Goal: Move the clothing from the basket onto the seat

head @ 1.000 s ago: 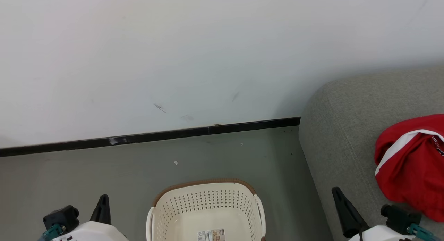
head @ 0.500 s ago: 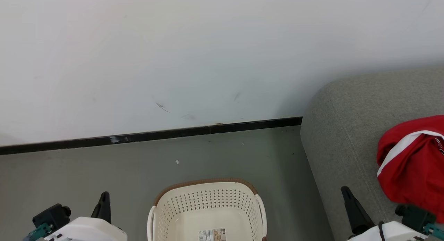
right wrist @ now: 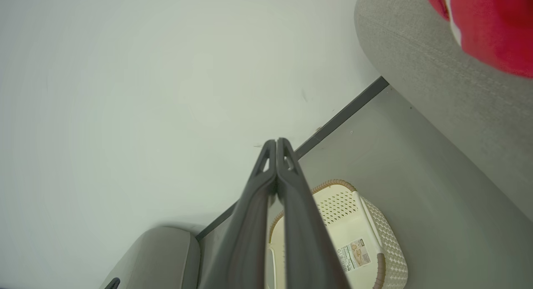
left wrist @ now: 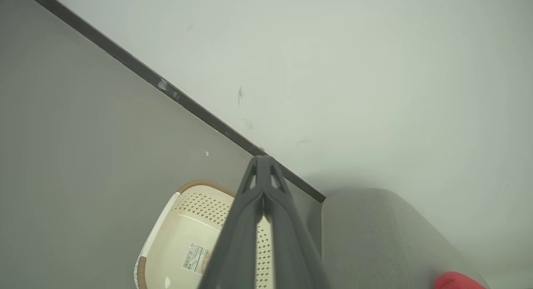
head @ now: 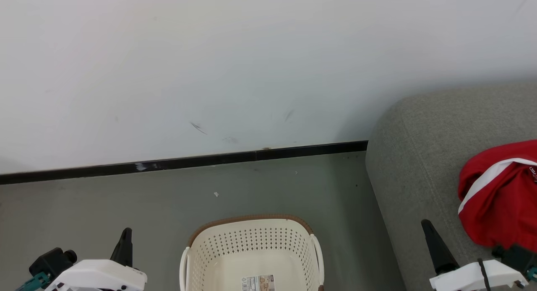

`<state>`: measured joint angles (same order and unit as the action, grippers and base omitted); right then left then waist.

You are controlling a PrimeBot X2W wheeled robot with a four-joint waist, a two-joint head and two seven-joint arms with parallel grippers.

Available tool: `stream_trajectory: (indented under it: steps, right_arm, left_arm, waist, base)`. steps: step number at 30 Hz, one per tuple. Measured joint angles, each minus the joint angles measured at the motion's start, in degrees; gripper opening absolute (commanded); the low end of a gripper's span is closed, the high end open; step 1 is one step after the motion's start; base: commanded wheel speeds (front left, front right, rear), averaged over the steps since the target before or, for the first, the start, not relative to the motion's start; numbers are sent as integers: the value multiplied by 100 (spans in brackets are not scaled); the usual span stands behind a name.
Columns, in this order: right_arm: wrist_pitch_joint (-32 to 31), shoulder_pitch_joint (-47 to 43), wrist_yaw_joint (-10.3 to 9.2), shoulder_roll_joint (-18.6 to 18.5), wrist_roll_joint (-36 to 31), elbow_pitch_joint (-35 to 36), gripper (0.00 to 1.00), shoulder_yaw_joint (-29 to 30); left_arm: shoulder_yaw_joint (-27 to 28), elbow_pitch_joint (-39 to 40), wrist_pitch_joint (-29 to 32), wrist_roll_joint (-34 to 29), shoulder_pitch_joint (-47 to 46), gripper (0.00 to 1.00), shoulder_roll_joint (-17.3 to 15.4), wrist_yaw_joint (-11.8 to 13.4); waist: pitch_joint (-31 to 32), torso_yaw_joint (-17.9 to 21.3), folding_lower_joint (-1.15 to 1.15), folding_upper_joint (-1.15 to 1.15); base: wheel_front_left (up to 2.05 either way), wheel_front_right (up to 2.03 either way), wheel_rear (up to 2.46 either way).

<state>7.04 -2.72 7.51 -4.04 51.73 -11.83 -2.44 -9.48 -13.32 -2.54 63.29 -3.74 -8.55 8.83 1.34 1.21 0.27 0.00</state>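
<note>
The cream basket (head: pixel 251 240) with a brown rim stands on the floor at the bottom centre, and the label on its floor lies bare. It also appears in the wrist views as basket (left wrist: pixel 183 235) and basket (right wrist: pixel 362 235). The red and white clothing (head: pixel 499 198) lies bunched on the grey seat (head: pixel 419 157) at the right; clothing (right wrist: pixel 487 26), seat (right wrist: pixel 437 80). My left gripper (head: pixel 126 234) hangs shut and holding nothing, left of the basket; left gripper (left wrist: pixel 262 158). My right gripper (head: pixel 427 226) is shut and holding nothing, over the seat's front edge, just left of the clothing; right gripper (right wrist: pixel 277 141).
A white wall (head: pixel 251 73) with a black baseboard (head: pixel 188 163) closes off the far side. Grey floor (head: pixel 105 207) lies around the basket, with a small white scrap (head: pixel 216 194) on it. Another grey padded piece (right wrist: pixel 158 255) is at the lower left of the right wrist view.
Both arms have drifted outward: the left wrist to the left, the right gripper to the right, toward the clothing. The camera has shifted slightly. Basket and clothing lie as before.
</note>
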Motion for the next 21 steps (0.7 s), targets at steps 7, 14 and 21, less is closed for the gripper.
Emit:
stream_trajectory:
  steps: [7,14,21]
  right_arm:
    - [-78,199,-1,-46,667,-31,0,32]
    - [-187,209,-1,-99,1337,-112,0,70]
    - [-301,339,-1,-153,1997,-147,0,120]
  left_arm:
    - [191,14,107,409,1,0,120,-202]
    - [394,33,244,832,1,0,187,-364]
    - [586,55,358,1250,0,0,305,-568]
  waist:
    - [-30,-17,-15,0]
    - [-57,-35,-20,0]
    - [-76,-52,-22,0]
  base:
    - [0,0,0]
    - [0,0,0]
    - [0,0,0]
